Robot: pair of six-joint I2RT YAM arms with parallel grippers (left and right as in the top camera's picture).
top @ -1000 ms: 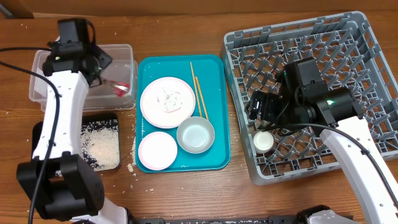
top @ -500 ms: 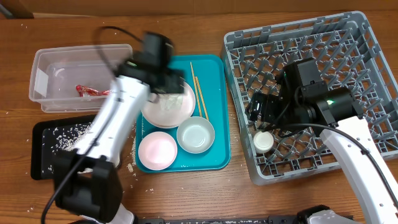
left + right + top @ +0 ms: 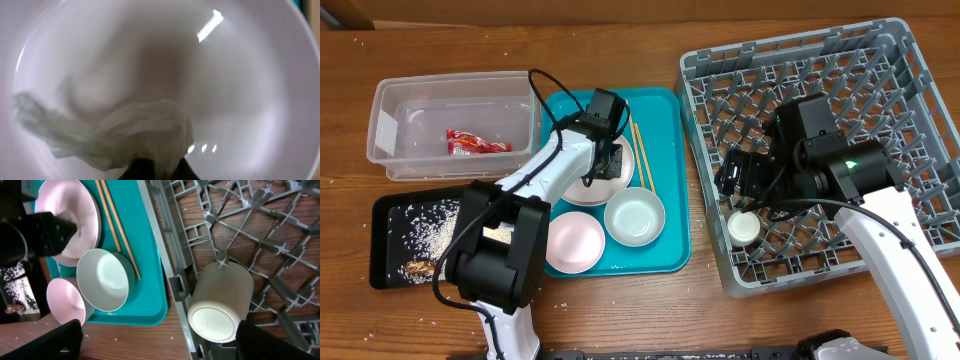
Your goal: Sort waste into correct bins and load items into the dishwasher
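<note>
The large whitish plate lies on the teal tray, and my left gripper is down on it. Seen from the left wrist, the left gripper is shut on crumpled white tissue against the plate. A red-and-white wrapper lies in the clear tub. Rice and a brown scrap lie in the black tray. The pink dish, bowl and chopsticks rest on the teal tray. My right gripper hangs open above the small white cup in the grey rack.
The teal tray sits between the bins and the rack. Loose rice grains are scattered on the wooden table near the tray's front left corner. The rack's upright pegs surround the cup.
My left arm swung from the clear tub to the plate, leaving the red wrapper in the tub, and shut on the tissue. The right arm has not moved.
</note>
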